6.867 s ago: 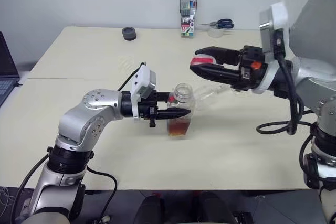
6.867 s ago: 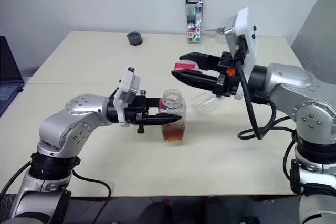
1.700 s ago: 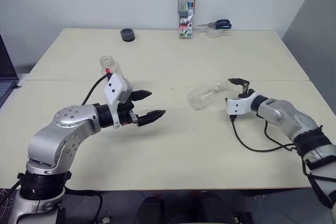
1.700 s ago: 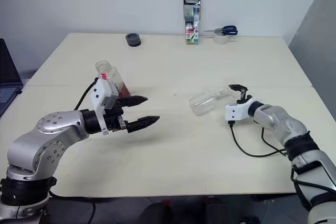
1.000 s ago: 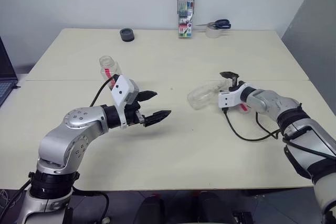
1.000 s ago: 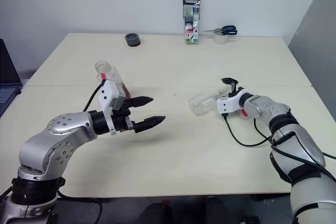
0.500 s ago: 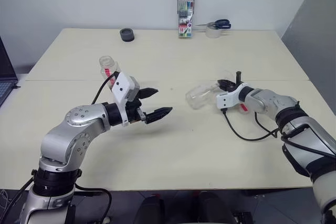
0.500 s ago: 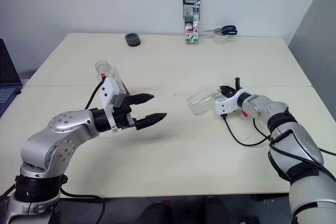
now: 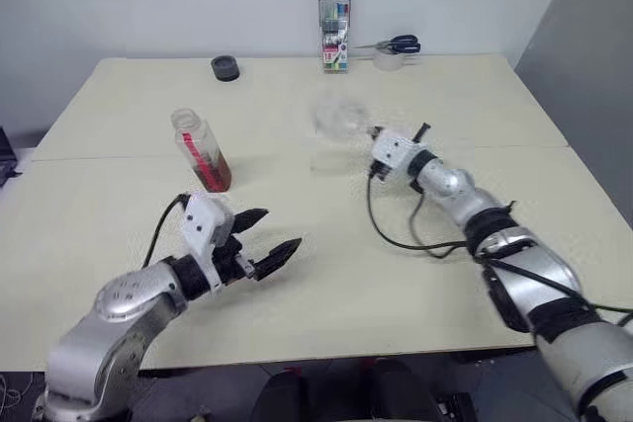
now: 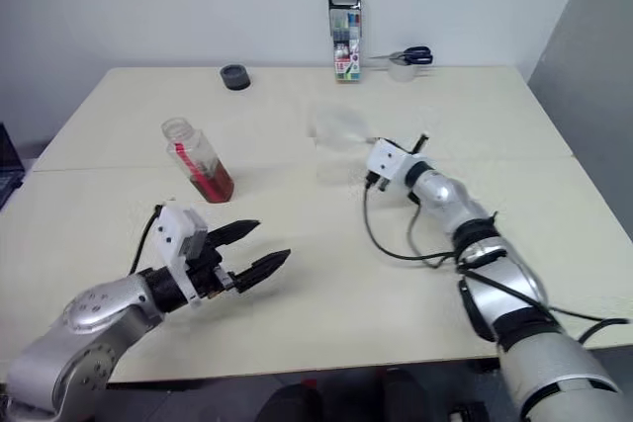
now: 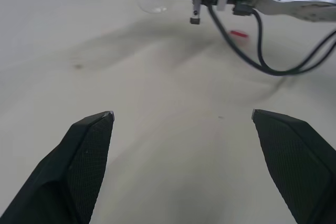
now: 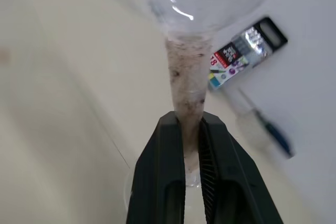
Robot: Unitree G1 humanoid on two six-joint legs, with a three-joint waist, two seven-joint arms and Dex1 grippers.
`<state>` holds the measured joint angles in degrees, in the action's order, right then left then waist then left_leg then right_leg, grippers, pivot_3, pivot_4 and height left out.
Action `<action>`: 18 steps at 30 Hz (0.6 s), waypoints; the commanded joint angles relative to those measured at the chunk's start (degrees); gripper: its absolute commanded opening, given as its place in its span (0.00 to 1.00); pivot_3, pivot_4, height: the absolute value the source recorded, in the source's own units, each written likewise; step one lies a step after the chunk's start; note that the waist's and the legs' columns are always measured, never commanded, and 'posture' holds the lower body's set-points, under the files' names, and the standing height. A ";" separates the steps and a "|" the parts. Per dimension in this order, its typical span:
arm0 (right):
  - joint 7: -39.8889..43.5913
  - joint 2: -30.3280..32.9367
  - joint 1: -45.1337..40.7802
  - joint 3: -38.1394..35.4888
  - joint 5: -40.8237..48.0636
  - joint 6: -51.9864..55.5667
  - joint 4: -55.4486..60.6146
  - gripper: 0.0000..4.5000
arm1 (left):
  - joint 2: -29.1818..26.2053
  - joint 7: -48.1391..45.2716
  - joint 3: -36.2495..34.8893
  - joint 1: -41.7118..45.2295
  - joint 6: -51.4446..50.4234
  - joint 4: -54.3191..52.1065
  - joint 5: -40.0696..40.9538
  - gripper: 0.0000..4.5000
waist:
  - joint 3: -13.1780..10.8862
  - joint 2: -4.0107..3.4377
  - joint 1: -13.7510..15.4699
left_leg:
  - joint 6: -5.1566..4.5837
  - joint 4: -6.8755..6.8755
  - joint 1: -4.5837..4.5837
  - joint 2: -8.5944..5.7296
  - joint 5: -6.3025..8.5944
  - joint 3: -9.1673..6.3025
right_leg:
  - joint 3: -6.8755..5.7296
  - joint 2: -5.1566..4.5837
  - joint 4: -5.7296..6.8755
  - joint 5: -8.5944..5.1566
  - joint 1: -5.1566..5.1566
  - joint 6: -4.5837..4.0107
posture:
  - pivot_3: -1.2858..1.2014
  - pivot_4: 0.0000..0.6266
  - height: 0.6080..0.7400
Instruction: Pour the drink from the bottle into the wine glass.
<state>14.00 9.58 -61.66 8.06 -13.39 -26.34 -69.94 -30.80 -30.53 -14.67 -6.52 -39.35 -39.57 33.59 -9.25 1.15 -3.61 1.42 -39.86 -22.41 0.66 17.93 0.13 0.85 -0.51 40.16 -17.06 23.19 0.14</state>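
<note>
The right gripper is clamped tight on the stem of the wine glass; in the right wrist view both black fingers squeeze the thin stem with the bowl spreading out just past them. A second ago those fingers were spread wide beside the glass, which was lying on its side near the middle right of the head view. Now the glass is a smeared blur up around the upper middle of that view, off the table, with the arm swung in toward the centre. Can't really make out how the bowl is tilted there, it's too blurry.

The left gripper sits in the lower left of the head view, jaws wide apart and nothing between them. It has dropped lower and pulled back compared with a second ago.

The bottle stands upright at the left-middle, well apart from both grippers, cap off, with the reddish-brown drink down in the bottom part. The whole view has shifted a bit, so it only looks moved.

At the far edge there's a pen pack, scissors, a tape roll and a small dark round thing. A small red item lies under the right arm in the left wrist view; can't tell what it is.
</note>
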 commanded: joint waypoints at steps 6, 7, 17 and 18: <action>5.41 -11.91 -1.07 -11.85 16.16 12.48 4.91 0.02 | 4.63 10.28 -4.98 -4.34 -0.34 -9.11 1.75 1.00 | 0.00 0.00 1.64 | -0.01 0.01 -0.12 -0.11 0.01 0.00 | -0.07 -0.14 -0.14 0.00 0.03 0.01 | 0.52 0.24 1.00; 5.81 -13.14 -0.60 -12.20 16.96 13.00 5.29 0.02 | 4.84 11.04 -5.56 -4.64 -0.52 -9.55 2.31 1.00 | 0.00 0.00 1.67 | -0.01 0.02 -0.12 -0.11 0.01 0.00 | -0.07 -0.14 -0.13 0.00 0.06 0.00 | 0.52 0.24 1.00; 2.84 -16.53 7.89 -7.27 12.66 13.47 6.96 0.02 | 4.80 13.50 -6.46 -8.40 1.13 -10.84 3.04 1.00 | 0.05 0.01 1.73 | -0.02 0.02 -0.08 -0.11 0.01 0.01 | -0.07 -0.13 -0.10 0.00 0.03 0.00 | 0.52 0.24 1.00; 2.24 -16.25 8.65 -6.04 11.37 13.93 7.01 0.02 | 4.68 13.38 -6.43 -8.56 1.37 -10.72 2.96 1.00 | 0.07 0.01 1.73 | -0.01 0.02 -0.06 -0.11 0.01 0.01 | -0.07 -0.13 -0.09 0.00 0.03 0.00 | 0.52 0.24 1.00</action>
<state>17.55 -6.93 -54.30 0.43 0.09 -12.76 -63.69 -25.60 -16.99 -20.06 -14.93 -39.40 -49.07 36.39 -9.18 1.16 -1.88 1.41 -39.83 -22.44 0.55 17.95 0.13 0.77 -0.63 40.07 -17.06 23.21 0.14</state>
